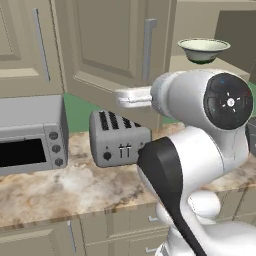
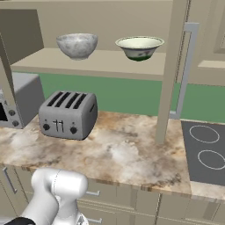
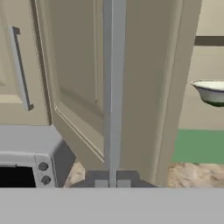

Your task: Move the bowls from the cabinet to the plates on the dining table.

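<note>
Nearest to you, the gripper (image 3: 112, 183) is clenched on the long silver bar handle (image 3: 113, 87) of the cabinet door (image 3: 131, 87); in the hand view the bar runs straight up the middle from between the two dark tips. From the left base view you see the white arm reaching toward that same door (image 1: 107, 45), which stands swung out over the counter with its handle (image 1: 148, 47) on the edge nearest the arm.

Below it lies the marbled counter (image 2: 127, 154). On it you have a silver four-slot toaster (image 2: 68, 114), and to its left a grey toaster oven (image 1: 31, 134) with three knobs. A dark cooktop (image 2: 204, 151) is set into the counter at the right of the right base view.

Farther back, the cabinet (image 2: 101, 61) is open on that side and both bowls sit on its shelf, apart from each other. The speckled grey bowl (image 2: 77, 45) is on the left, the cream and green bowl (image 2: 139, 47) to its right, close to the door's edge. You also see the cream and green one past the door in the left base view (image 1: 203, 50). Behind the counter the wall is green
</note>
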